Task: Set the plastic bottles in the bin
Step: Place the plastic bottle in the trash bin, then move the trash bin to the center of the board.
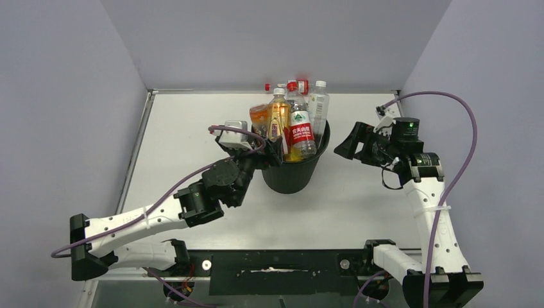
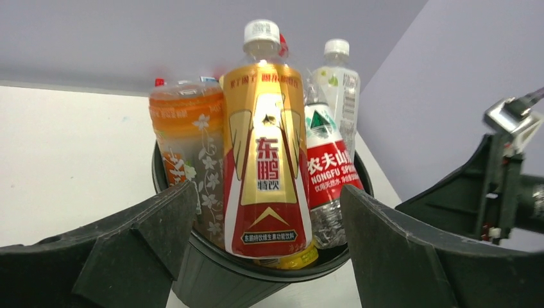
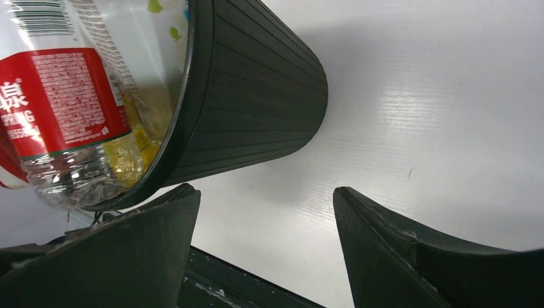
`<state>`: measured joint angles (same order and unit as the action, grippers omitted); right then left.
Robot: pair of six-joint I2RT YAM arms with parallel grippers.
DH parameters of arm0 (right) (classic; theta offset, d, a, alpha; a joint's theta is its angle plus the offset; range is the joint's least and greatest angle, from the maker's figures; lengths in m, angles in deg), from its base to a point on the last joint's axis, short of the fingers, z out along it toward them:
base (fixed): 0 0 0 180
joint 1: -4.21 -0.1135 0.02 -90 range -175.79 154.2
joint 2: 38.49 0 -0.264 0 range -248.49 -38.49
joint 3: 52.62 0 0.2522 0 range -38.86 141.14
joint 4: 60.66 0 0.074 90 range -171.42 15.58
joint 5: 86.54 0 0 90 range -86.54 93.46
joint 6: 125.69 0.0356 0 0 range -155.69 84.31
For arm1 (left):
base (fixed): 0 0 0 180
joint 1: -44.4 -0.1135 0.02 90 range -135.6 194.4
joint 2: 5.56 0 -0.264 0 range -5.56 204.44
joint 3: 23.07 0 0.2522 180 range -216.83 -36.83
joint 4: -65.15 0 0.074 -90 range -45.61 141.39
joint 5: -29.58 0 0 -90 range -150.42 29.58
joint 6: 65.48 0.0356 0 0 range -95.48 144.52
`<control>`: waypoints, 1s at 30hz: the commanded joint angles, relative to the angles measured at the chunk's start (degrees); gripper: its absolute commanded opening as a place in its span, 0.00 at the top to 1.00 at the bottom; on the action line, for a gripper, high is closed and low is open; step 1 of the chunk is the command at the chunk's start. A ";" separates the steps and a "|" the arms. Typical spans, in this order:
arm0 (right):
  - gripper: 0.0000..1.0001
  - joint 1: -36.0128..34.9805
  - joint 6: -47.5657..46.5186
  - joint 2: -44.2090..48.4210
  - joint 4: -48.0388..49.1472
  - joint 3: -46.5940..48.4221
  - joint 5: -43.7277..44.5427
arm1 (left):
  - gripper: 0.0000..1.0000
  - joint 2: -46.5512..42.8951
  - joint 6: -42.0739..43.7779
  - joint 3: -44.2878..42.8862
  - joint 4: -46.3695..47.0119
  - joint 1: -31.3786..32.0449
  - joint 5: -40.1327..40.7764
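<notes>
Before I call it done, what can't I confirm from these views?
- Bottles low in the bin: hidden by its wall and the upper bottles, every view; no count possible.
- Red caps at the back, top view: in the bin or on the table behind, cannot tell.
- Right wrist view: red-labelled bottle cut off by the top and left edges.

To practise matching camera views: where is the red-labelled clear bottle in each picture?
Top external: red-labelled bottle upper centre, standing in the bin.
Left wrist: this bottle right of centre, beside the gold bottle.
Right wrist: this bottle at top left.
Shared landmark: the bin's black wall.
</notes>
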<state>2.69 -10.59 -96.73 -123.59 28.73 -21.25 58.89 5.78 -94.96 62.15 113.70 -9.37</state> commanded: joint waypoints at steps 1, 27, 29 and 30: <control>0.24 0.09 2.45 -1.25 7.84 -2.59 -4.60 | 0.18 -5.47 -3.80 -6.47 -7.08 0.31 2.61; 0.26 -12.45 23.31 -18.61 48.85 -19.67 -9.02 | 0.13 -12.76 -6.58 -18.17 -29.02 -0.05 3.75; 0.26 -13.84 23.94 -22.65 50.97 -17.97 -8.80 | 0.13 -12.96 -6.30 -18.41 -29.23 -0.04 3.64; 0.26 -14.36 24.16 -24.46 52.03 -17.10 -8.86 | 0.13 -13.11 -6.23 -18.49 -29.32 -0.08 3.72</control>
<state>-9.49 10.72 -116.53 -82.35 6.83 -31.08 46.95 -0.61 -110.11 32.67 113.70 -5.02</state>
